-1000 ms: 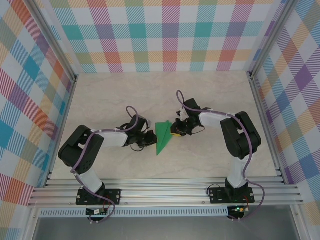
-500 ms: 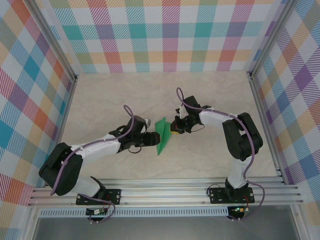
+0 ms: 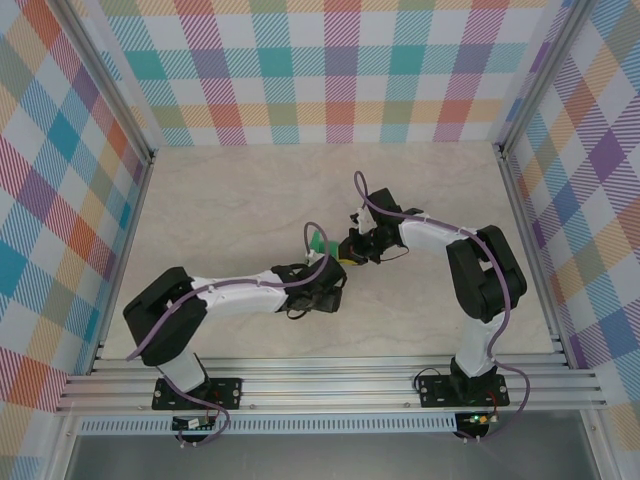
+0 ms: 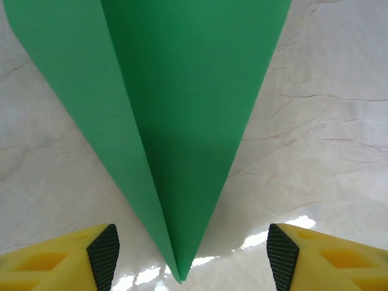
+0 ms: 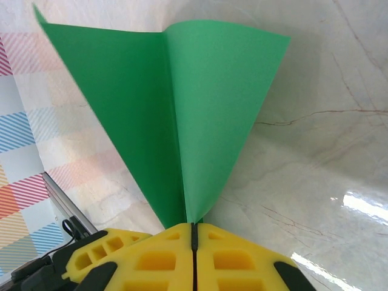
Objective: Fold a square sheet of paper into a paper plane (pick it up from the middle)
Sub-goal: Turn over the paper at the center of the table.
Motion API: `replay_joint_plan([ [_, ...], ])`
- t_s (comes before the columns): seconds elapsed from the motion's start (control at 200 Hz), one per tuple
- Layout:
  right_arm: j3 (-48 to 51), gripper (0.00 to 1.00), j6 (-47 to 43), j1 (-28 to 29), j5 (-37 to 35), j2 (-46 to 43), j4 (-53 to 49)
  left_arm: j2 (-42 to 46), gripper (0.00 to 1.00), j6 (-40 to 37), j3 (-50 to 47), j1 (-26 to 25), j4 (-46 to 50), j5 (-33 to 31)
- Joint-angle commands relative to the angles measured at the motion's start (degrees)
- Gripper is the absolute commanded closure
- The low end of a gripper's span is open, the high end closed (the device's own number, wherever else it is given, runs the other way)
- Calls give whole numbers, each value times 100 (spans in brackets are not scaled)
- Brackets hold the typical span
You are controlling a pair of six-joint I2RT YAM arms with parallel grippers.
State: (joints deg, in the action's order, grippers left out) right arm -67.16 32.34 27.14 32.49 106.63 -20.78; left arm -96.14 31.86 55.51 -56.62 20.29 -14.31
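Paper plane (image 5: 182, 115): R gripper (image 5: 193, 229) is pinching it where the folds are converging, pads pressed fully together on the paper. The body is fanning out away from R gripper and looks mostly lifted off the table (image 5: 339, 151).

Risk, my read: you're holding w/ one small pinch only, so layers could be slipping or springing apart. If L gripper (image 4: 192, 251) is closing off the crease, it could be crumpling a wing or dragging the plane out of R gripper.

Look: bright green, thin, long centre crease, panels tapering to a sharp tip. The edge farthest from R gripper is curling open.

L gripper is sitting just beside R gripper, jaws wide, one pad each side of the tip, not touching it. Can't tell if the tip is resting on the table.
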Motion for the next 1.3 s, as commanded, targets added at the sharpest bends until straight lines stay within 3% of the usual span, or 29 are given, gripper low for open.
replay_joint_plan([
  [0.0, -175, 93, 27, 46, 170, -145, -117, -373, 33, 68, 394, -188, 669, -860],
  [0.2, -201, 93, 27, 47, 176, -150, -144, -884, 37, 180, 848, -410, 1091, -1426],
  [0.38, -211, 93, 25, 45, 149, -157, -164, -1112, 51, 219, 1002, -534, 1222, -1642],
  [0.49, -210, 92, 27, 46, 152, -156, -163, -1139, 61, 260, 991, -544, 1253, -1680],
  [1.295, -272, 86, -19, 44, 1, -446, -290, -890, 89, 536, 909, -521, 1161, -1799],
])
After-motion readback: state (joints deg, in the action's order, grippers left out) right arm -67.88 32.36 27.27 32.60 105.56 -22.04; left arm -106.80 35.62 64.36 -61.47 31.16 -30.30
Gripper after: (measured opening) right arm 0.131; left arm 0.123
